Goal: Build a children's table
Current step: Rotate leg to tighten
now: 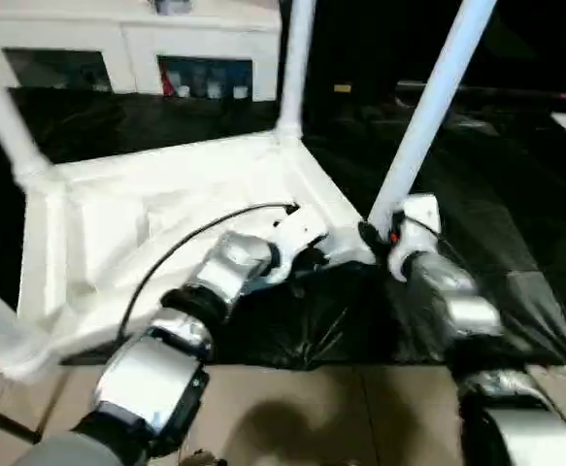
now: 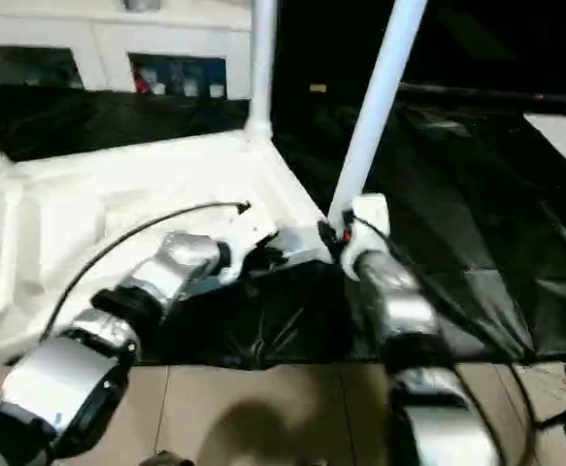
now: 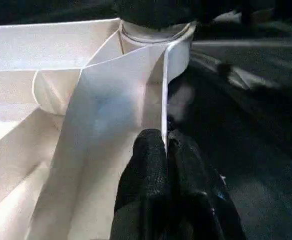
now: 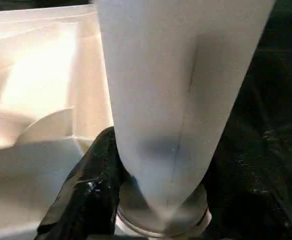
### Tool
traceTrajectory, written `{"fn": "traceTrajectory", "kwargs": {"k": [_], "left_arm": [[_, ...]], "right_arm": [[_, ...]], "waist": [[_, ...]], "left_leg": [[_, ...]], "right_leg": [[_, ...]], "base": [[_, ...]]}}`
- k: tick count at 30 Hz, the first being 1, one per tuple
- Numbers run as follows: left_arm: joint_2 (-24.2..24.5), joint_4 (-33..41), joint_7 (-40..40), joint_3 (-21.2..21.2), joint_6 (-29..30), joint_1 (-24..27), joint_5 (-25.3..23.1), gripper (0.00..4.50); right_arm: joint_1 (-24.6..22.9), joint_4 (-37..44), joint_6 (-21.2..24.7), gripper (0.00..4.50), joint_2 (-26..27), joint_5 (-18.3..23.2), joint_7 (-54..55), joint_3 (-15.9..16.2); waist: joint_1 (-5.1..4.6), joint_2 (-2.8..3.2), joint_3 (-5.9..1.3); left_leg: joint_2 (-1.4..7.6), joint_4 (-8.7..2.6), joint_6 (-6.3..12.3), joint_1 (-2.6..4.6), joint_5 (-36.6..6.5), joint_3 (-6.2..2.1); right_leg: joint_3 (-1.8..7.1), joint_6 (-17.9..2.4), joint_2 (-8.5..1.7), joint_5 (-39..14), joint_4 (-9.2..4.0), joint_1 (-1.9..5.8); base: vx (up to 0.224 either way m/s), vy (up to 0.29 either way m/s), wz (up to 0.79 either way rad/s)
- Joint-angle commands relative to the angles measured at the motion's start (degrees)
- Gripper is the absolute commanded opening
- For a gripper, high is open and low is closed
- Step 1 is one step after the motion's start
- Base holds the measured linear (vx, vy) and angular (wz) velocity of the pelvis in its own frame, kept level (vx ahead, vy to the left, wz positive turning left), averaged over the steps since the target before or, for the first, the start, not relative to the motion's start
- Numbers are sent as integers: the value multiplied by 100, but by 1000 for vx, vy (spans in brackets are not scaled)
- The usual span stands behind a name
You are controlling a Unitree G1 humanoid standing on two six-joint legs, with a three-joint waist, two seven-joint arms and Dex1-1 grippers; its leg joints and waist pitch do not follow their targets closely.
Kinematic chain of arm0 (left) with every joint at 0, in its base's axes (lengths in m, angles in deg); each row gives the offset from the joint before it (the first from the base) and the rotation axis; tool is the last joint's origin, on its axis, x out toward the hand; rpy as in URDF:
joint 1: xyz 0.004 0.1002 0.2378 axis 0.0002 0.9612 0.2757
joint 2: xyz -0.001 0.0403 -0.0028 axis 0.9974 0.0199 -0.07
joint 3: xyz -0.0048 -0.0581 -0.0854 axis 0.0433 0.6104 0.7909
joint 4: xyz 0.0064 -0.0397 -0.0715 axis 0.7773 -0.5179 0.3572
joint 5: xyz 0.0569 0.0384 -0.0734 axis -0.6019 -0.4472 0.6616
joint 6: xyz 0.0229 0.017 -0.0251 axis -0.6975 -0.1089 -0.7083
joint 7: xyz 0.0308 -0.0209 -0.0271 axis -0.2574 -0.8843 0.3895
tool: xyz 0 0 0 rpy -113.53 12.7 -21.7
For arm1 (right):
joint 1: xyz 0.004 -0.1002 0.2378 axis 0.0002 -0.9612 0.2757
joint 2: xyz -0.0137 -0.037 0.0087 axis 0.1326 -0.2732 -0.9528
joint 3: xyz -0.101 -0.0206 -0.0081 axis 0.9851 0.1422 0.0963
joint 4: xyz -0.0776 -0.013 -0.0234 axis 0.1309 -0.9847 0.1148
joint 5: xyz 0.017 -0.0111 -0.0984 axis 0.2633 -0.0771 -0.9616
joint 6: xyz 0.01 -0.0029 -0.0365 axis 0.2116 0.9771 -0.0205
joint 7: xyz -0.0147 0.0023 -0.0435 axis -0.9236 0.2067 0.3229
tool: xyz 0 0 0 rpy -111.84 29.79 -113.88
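White plastic children's table [image 1: 166, 228], upside down on black sheeting [image 1: 496, 194]; no writing legible.
Four round tapering white legs stand in its corner sockets. Left gripper [image 3: 164, 150] pinches the rim's thin edge; right gripper [image 4: 156, 195] clasps one leg [image 1: 428, 112].

A white cabinet [image 1: 127, 44] stands behind black sheeting [image 1: 516, 223].

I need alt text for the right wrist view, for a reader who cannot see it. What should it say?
The right hand grips the base of a white table leg, one black finger pressed against its side, just above the round corner socket. The leg rises from the upturned white table top, which lies on black sheeting.
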Motion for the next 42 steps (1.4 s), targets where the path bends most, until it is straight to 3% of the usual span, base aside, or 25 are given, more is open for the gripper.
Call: {"fn": "traceTrajectory", "kwargs": {"k": [1,8,10,11,12,14,16,19,20,22,24,27,28,29,30,31,32,33,34,35,38,41,42], "left_arm": [[-374,171,-167,44,-206,-267,57,0],[-258,78,12,-97,-638,-223,-62,0],[-195,104,74,-67,-766,-166,-25,0],[-187,110,90,-57,-777,-155,-13,0],[-162,129,136,-37,-782,-127,11,44],[-112,166,254,-15,-778,-74,33,55],[40,260,542,-15,-782,64,70,73],[121,322,637,29,-777,115,120,95],[174,369,674,60,-771,133,151,105],[356,576,856,167,-707,197,285,127],[586,832,1045,272,-517,284,405,132],[863,1179,1318,318,-253,421,501,155],[965,1357,1457,322,-149,495,544,170],[1129,1674,1677,339,77,620,637,172],[1386,2172,2030,358,447,821,777,176],[1564,2511,2279,360,704,964,868,187],[1822,2945,2591,317,1025,1169,965,187],[2041,3291,2847,269,1288,1336,1039,211],[2202,3545,3012,237,1502,1466,1098,216],[2300,3703,3110,219,1639,1547,1135,219],[2598,4284,3264,167,2094,1888,1231,243],[2763,4751,3256,71,2421,2161,1224,261],[2800,4869,3169,16,2483,2269,1108,261]], "right_arm": [[-59,-361,142,228,499,78,-30,221],[-208,43,-19,297,486,-141,125,282],[-594,754,53,314,312,-284,133,473],[-655,858,67,314,289,-306,138,497],[-827,1161,137,316,227,-329,126,532],[-1124,1694,281,316,147,-341,94,534],[-1817,2939,621,316,-14,-301,-8,578],[-2161,3496,795,316,-85,-320,-134,698],[-2289,3701,865,316,-110,-312,-174,762],[-2515,4090,942,316,-159,-231,-326,942],[-2564,4265,1021,316,-128,-137,-398,1006],[-2546,4405,1178,316,-114,-81,-447,1033],[-2529,4429,1216,316,-118,-79,-475,1045],[-2492,4442,1267,316,-106,-49,-520,1049],[-2425,4434,1345,316,-91,-13,-584,1059],[-2371,4413,1402,316,-87,3,-621,1073],[-2285,4323,1410,316,-93,15,-674,1091],[-2201,4222,1398,316,-102,25,-724,1102],[-2102,4085,1377,316,-94,53,-771,1090],[-2037,3995,1366,316,-87,73,-800,1079],[-1634,3451,1259,316,-24,138,-883,1057],[-1213,2926,1159,316,74,111,-920,1064],[-960,2611,1070,316,124,51,-896,1074]], "waist": [[-24,31,-402],[-1,31,-412],[39,56,-403],[47,38,-409],[40,37,-409],[53,45,-395],[74,97,-386],[46,78,-418],[32,106,-412],[33,77,-397],[23,121,-390],[0,77,-370],[13,103,-375],[24,67,-370],[10,108,-377],[0,57,-371],[0,83,-376],[-11,0,-368],[-4,3,-368],[-21,53,-349],[-6,52,-329],[19,51,-345],[18,110,-352]], "left_leg": [[277,-471,-36,110,-1592,-184],[274,-453,182,106,-1275,-153],[279,-460,190,123,-1268,-154],[282,-458,196,121,-1220,-154],[281,-462,207,104,-1186,-159],[275,-466,222,107,-1284,-159],[300,-493,231,106,-1351,-177],[296,-484,286,75,-1207,-180],[287,-476,298,78,-1200,-175],[280,-472,313,65,-1210,-171],[278,-483,287,64,-1259,-178],[299,-505,177,102,-1417,-172],[302,-503,156,106,-1403,-177],[323,-515,132,107,-1367,-181],[338,-522,85,124,-1330,-176],[336,-526,77,106,-1241,-177],[340,-530,52,115,-1211,-172],[341,-532,51,109,-1149,-162],[345,-536,19,124,-1162,-160],[328,-540,-25,135,-1165,-144],[319,-544,-159,174,-1279,-129],[315,-546,-237,159,-1205,-135],[312,-538,-278,161,-1176,-142]], "right_leg": [[320,-1114,-433,-1534,-482,224],[328,-1282,-417,-920,-420,257],[333,-1194,-419,-1026,-442,260],[335,-1171,-417,-982,-429,265],[338,-1182,-425,-948,-418,273],[333,-1140,-435,-1186,-457,267],[346,-1043,-422,-1145,-473,272],[335,-1130,-421,-816,-420,293],[335,-1170,-424,-806,-425,281],[338,-1164,-436,-927,-439,297],[337,-1115,-427,-1102,-454,281],[341,-1123,-409,-1313,-466,245],[344,-1137,-419,-1310,-450,247],[350,-1152,-435,-1324,-422,238],[357,-1185,-422,-1225,-408,220],[358,-1216,-419,-1125,-364,225],[362,-1227,-418,-1085,-356,227],[363,-1227,-424,-1085,-341,213],[364,-1225,-432,-1131,-333,206],[372,-1192,-410,-1196,-352,176],[379,-1163,-398,-1264,-368,149],[383,-1155,-399,-1093,-326,178],[386,-1185,-408,-984,-305,176]], "base": [[0,0,0],[0,0,0],[0,0,0],[0,0,0],[0,0,0],[0,0,0],[0,0,0],[0,0,0],[0,0,0],[0,0,0],[0,0,0],[0,0,0],[0,0,0],[0,0,0],[0,0,0],[0,0,0],[0,0,0],[0,0,0],[0,0,0],[0,0,0],[0,0,0],[0,0,0],[0,0,0]]}}
